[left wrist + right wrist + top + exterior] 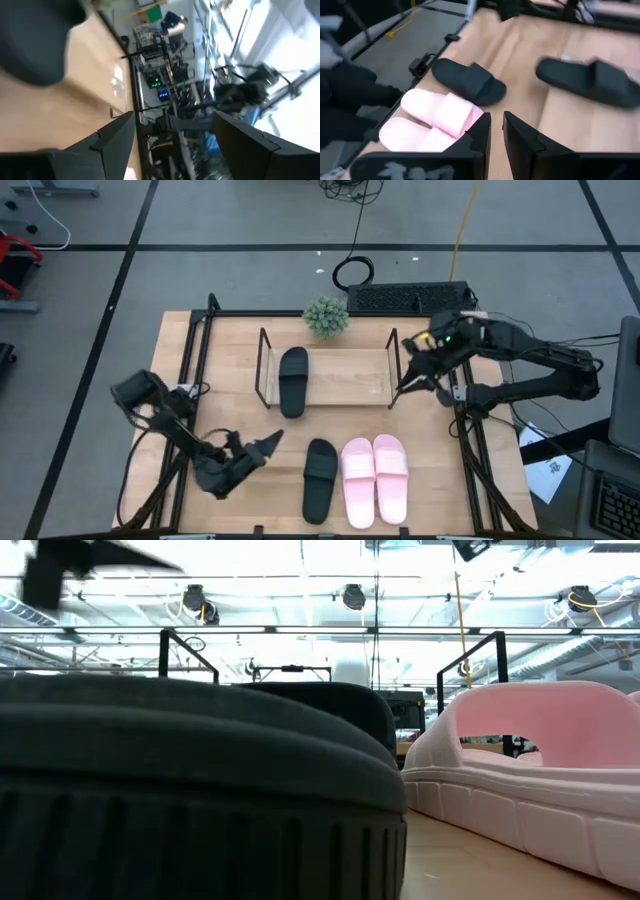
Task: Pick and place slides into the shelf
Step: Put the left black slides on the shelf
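The shelf, black wire end frames on a light wooden board, stands at the table's far middle. One black slide lies flat on the board's left part. The other black slide and the pink pair lie sole-down, side by side, near the table's front edge. They also show in the right wrist view: the black slide and the pink pair. My left gripper hovers open, left of the front black slide, with nothing between its fingers. My right gripper hangs shut beside the shelf's right end frame, empty.
A small green plant stands behind the shelf at the far edge, with a black device to its right. A black frame runs along the table's edges. Bare wood lies between the shelf and the front slides. A person is in the room beyond.
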Available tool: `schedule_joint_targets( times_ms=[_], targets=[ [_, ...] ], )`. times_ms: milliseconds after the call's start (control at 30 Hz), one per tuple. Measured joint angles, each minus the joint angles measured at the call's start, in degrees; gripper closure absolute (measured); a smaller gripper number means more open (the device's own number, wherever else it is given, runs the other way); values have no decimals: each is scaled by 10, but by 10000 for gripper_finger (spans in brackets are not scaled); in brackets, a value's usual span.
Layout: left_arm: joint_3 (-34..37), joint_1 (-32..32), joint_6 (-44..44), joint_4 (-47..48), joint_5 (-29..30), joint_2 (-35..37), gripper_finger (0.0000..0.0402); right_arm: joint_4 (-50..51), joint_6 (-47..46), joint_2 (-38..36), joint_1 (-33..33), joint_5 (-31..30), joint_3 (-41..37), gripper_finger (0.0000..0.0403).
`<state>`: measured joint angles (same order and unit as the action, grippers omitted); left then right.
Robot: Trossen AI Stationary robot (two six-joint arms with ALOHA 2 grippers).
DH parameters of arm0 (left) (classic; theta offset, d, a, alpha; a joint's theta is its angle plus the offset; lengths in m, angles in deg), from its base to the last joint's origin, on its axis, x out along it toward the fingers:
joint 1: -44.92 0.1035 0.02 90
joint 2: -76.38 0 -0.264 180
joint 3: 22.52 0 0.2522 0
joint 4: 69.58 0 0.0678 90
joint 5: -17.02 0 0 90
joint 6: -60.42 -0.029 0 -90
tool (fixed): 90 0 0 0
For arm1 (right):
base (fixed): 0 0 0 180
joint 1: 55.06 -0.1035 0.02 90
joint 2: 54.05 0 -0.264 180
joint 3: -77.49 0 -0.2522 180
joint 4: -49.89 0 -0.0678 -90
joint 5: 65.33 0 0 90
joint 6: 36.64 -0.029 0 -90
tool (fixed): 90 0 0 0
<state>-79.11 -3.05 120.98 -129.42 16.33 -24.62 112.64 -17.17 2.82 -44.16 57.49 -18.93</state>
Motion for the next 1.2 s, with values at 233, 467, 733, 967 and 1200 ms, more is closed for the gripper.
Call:
schedule_joint_targets(
  times_ms=[233, 467, 733, 967, 1200],
  targets=[
    [0, -15, -330, 0, 2, 128, 135, -68, 61, 65, -92, -115, -15, 360],
    [0, -67, -579, 1, 8, 206, 135, -180, 110, 193, -149, -241, -7, 360],
    [0, -101, -672, 1, 8, 220, 135, -224, 148, 306, -164, -239, 63, 360],
    [0, -102, -699, 1, 8, 220, 135, -279, 168, 385, -136, -250, 128, 360],
    [0, -102, -732, 5, 8, 220, 135, -341, 194, 446, -91, -257, 140, 360]
  ],
)
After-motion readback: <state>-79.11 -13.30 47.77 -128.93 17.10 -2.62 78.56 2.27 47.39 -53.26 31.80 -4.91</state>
